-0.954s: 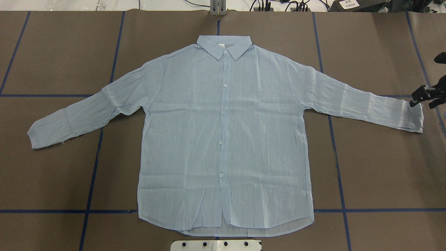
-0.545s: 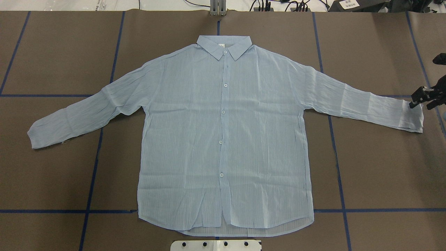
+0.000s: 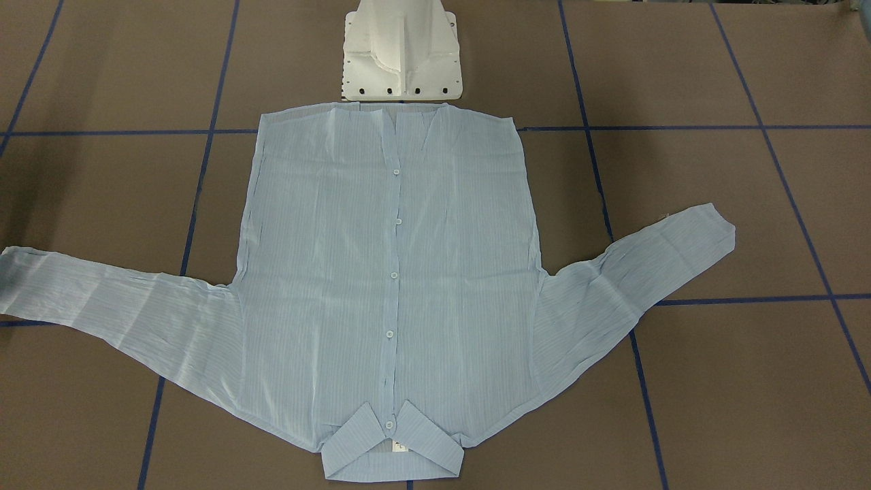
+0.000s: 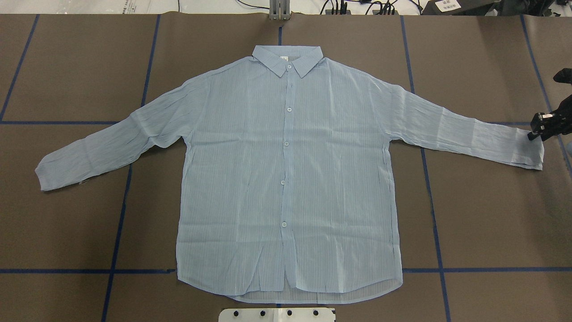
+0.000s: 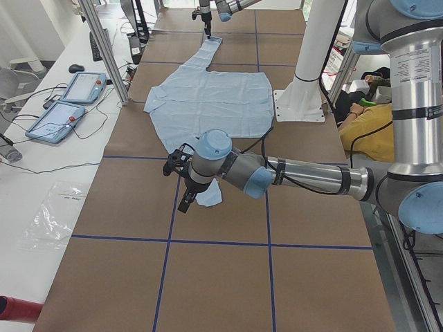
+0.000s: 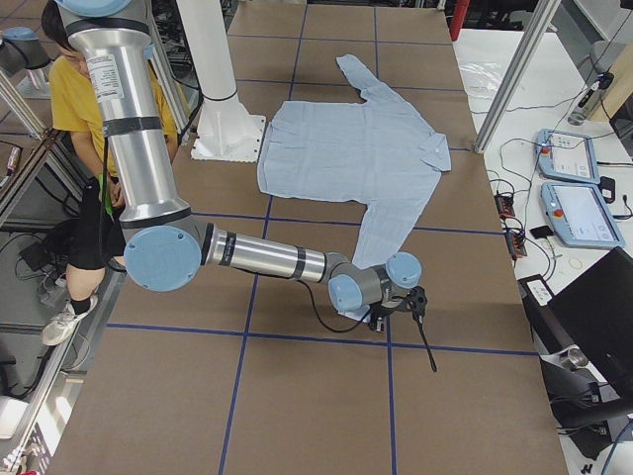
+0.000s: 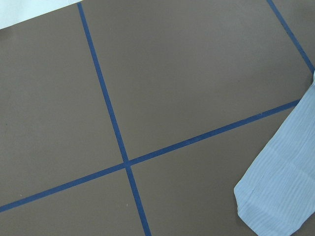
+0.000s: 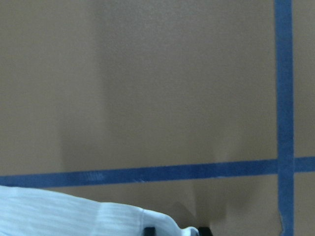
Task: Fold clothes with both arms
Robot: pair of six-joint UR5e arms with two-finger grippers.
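The pale-blue striped shirt (image 4: 286, 179) lies flat and buttoned on the brown table, collar (image 4: 288, 60) at the far side and both sleeves spread out; it also shows in the front view (image 3: 388, 272). My right gripper (image 4: 536, 132) is low at the end of the right sleeve's cuff (image 4: 527, 150). In the right wrist view its dark fingertips (image 8: 148, 230) stand apart at the cuff's edge (image 8: 74, 216). My left gripper (image 5: 183, 190) hovers by the left cuff (image 5: 208, 196); it is open. The left wrist view shows that cuff (image 7: 275, 196), no fingers.
The white pedestal (image 3: 401, 54) stands just behind the shirt's hem. Blue tape lines (image 4: 118, 223) cross the table. Teach pendants (image 5: 69, 104) lie on the side bench, and a person in yellow (image 6: 74, 109) sits beside the robot's base.
My right gripper has stayed at the end of the right cuff. The shirt has not moved.
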